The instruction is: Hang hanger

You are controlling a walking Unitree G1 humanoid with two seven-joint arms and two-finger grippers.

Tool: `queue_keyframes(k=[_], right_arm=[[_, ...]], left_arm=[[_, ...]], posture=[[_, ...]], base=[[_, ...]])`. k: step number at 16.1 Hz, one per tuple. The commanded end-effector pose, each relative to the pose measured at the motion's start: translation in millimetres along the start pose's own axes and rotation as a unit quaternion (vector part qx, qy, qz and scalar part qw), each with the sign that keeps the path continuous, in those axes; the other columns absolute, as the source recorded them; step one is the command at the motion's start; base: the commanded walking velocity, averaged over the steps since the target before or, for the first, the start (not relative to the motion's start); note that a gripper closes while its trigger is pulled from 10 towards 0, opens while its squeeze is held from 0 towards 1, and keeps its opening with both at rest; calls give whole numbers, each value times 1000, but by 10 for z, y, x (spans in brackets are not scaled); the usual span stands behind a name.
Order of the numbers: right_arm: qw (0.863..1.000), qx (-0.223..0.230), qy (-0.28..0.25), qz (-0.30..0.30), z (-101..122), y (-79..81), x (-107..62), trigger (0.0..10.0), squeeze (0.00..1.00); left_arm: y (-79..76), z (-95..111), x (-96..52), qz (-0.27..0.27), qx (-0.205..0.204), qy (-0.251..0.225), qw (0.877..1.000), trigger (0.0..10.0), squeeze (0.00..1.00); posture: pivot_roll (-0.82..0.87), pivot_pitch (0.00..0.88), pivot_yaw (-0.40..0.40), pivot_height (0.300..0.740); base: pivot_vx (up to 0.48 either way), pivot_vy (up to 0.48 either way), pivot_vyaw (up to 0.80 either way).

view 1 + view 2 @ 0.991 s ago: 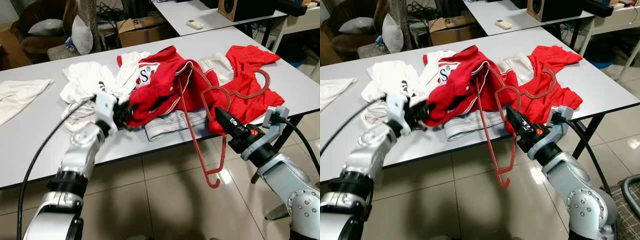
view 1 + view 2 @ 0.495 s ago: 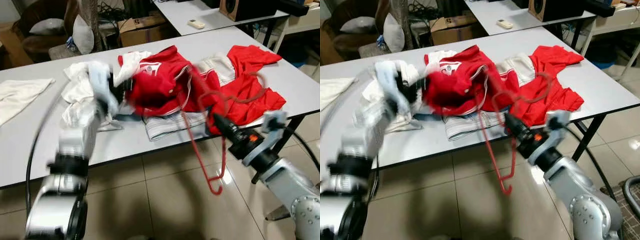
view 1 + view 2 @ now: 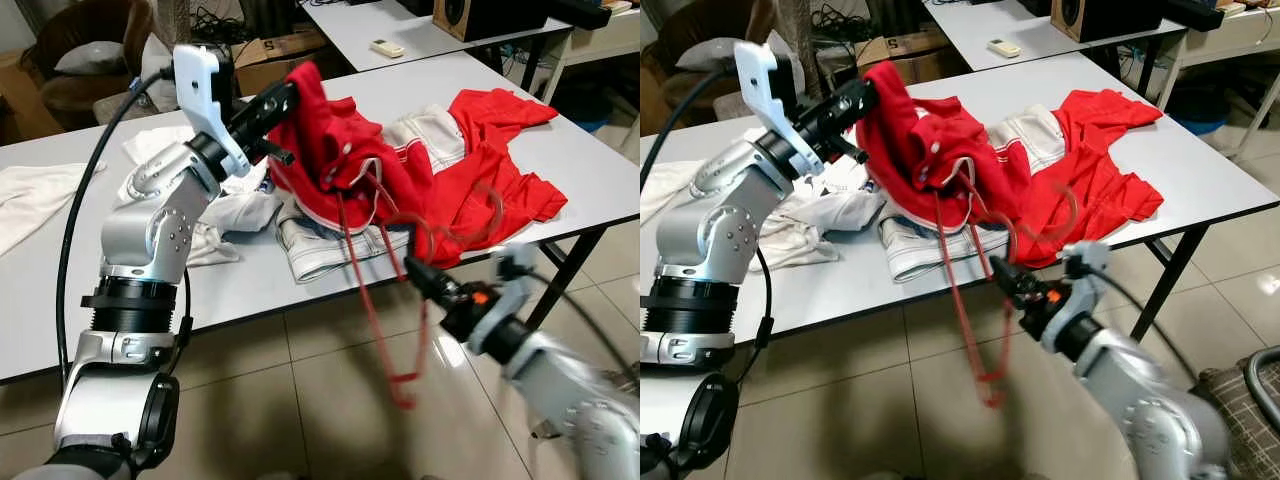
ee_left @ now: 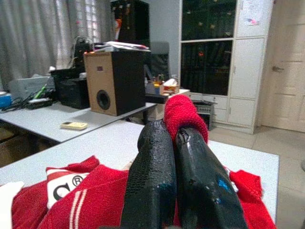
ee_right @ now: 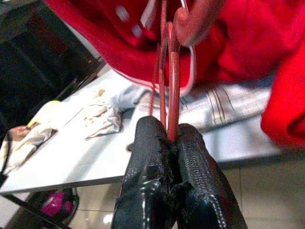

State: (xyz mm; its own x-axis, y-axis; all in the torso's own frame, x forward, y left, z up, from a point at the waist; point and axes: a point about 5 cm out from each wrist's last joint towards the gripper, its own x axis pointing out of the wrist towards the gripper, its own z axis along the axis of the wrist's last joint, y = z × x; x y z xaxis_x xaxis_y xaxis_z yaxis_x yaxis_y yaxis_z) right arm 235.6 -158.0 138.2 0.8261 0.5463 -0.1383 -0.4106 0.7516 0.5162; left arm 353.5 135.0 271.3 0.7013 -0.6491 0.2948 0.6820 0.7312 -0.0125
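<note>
My left gripper (image 3: 290, 95) pinches the red shirt (image 3: 340, 150) aloft; right gripper (image 3: 412, 272) clamps the hanger (image 3: 362, 290) below. Thread slowly, keep collar open.

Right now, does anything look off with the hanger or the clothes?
No. The red hanger hangs off the table edge, its end threaded into the red garment that the left tool lifts. The right tool is shut on its wires. Other clothes lie in a crumpled heap on the table.
</note>
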Motion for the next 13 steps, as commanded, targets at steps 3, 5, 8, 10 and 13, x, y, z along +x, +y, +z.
queue_keyframes(k=[3,5,8,10,13], right_arm=[[992,37,-118,-23,292,-46,29,10000,0],[987,87,-132,-28,312,-126,-24,10000,0],[996,71,-47,-37,79,-122,62,10000,0],[992,105,-65,-7,110,-61,91,10000,0],[997,79,-27,-8,92,-50,150,10000,0]], left_arm=[[-63,213,10,-28,20,-25,999,0,0],[-48,191,-20,-23,24,-13,999,0,0],[-57,213,-17,-25,21,-14,999,0,0],[-64,175,-18,-26,30,-3,999,0,0],[-85,39,-38,-31,69,41,996,0,0]], posture=[[-102,0,161,740],[-104,0,165,740],[-107,0,163,740],[-107,0,160,740],[-111,0,157,740]], base=[[0,0,0],[0,0,0],[0,0,0],[0,0,0],[0,0,0]])
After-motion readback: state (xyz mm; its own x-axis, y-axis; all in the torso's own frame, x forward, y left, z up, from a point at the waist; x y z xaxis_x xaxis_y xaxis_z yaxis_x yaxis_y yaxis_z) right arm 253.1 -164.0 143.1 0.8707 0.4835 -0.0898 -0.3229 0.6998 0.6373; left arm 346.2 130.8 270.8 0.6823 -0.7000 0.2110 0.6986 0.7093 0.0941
